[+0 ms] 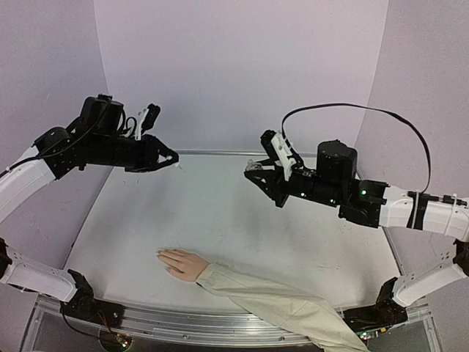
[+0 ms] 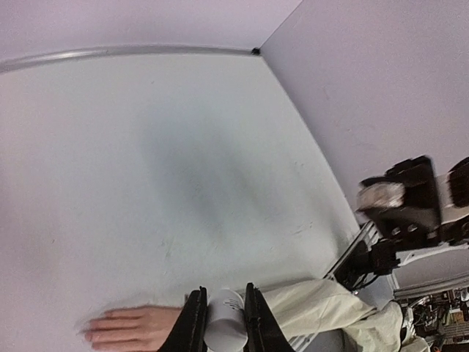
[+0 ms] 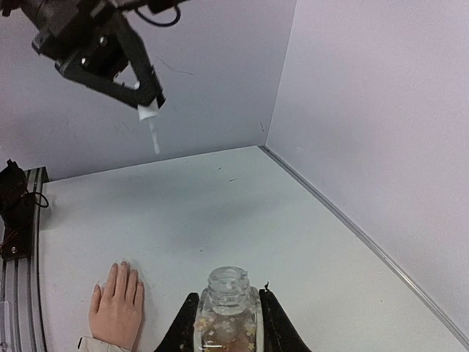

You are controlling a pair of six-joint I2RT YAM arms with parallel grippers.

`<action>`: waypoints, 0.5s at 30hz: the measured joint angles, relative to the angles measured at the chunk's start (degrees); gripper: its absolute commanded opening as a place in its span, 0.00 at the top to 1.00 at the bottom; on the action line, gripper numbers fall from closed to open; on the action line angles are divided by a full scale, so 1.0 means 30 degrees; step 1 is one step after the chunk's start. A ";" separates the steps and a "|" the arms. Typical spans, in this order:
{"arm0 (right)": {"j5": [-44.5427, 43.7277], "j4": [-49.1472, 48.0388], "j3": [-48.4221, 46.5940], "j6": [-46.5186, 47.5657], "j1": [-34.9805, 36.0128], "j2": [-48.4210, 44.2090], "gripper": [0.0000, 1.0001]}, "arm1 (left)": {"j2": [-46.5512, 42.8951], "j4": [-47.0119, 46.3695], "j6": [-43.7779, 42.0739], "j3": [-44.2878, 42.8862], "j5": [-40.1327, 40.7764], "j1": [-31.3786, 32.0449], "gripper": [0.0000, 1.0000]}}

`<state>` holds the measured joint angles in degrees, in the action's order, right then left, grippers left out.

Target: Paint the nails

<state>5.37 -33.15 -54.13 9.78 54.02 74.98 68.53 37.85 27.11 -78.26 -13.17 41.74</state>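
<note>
**Both claws loaded and held high; nails lie low by the front edge**

The white table (image 1: 220, 213) is shut in by pale walls (image 1: 242, 66) at the back and on both sides, with a metal rail (image 1: 168, 323) along its front edge. A dummy hand (image 1: 182, 263) lies flat and palm down near the front edge, a little left of the middle. Its beige sleeve (image 1: 278, 302) trails off toward the front right corner. The nails (image 1: 160, 254) are at the fingertips, which point to the left edge, and they are hardly distinct from the skin.

The left claw (image 1: 171, 158) hangs in the air over the back left part of the table. It pinches a white cap (image 2: 226, 330), and a thin brush (image 3: 154, 136) hangs from that cap. The right claw (image 3: 228, 295) is raised over the back, right of the middle. It clamps a small clear bottle (image 3: 226, 312) with an open neck. The two claws face each other across a gap.

The nails lie well below the left claw, almost straight toward the front edge from it. From the right claw they lie toward the front and to the left. Both wrist cameras see the dummy hand in plain view.
</note>
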 measured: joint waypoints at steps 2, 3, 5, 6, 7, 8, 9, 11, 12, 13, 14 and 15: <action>-0.0408 -0.0087 0.0423 -0.0044 0.0000 -0.0772 1.00 | -0.0648 0.0568 0.0168 0.1144 -0.0066 -0.0408 1.00; -0.0627 -0.0109 0.0670 -0.0073 0.0000 -0.1180 1.00 | -0.0933 0.0852 0.0379 0.1836 -0.0087 -0.0495 1.00; -0.1056 -0.0117 0.1158 -0.0182 0.0000 -0.2040 1.00 | -0.1406 0.1260 0.0772 0.3446 -0.0153 -0.0546 1.00; -0.1290 -0.0117 0.1355 -0.0211 0.0000 -0.2375 1.00 | -0.1574 0.1479 0.1020 0.4226 -0.0153 -0.0546 1.00; -0.1661 -0.0124 0.1632 -0.0284 0.0000 -0.2849 1.00 | -0.1690 0.1712 0.1195 0.4976 -0.0124 -0.0546 1.00; -0.1872 -0.0102 0.1800 -0.0321 0.0000 -0.3162 1.00 | -0.1763 0.1894 0.1435 0.5523 -0.0058 -0.0546 1.00; -0.2200 -0.0095 0.1989 -0.0372 0.0000 -0.3512 1.00 | -0.1887 0.2055 0.1647 0.6164 0.0058 -0.0546 1.00; -0.2798 -0.0058 0.2237 -0.0444 0.0000 -0.4029 1.00 | -0.2229 0.2324 0.2106 0.7278 0.0510 -0.0546 1.00; -0.3096 0.0029 0.2295 -0.0495 0.0000 -0.4226 1.00 | -0.2419 0.2397 0.2324 0.7708 0.0816 -0.0546 1.00; -0.3351 0.0102 0.2339 -0.0517 0.0000 -0.4379 1.00 | -0.2645 0.2404 0.2492 0.8109 0.1056 -0.0546 1.00; -0.3563 0.0175 0.2346 -0.0554 0.0000 -0.4473 1.00 | -0.2820 0.2412 0.2616 0.8400 0.1311 -0.0546 1.00; -0.3818 0.0284 0.2346 -0.0597 0.0000 -0.4561 1.00 | -0.3016 0.2390 0.2790 0.8728 0.1574 -0.0546 1.00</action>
<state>-6.09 -32.29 -47.09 7.99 54.02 61.30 59.48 45.01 35.48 -52.07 -8.45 40.10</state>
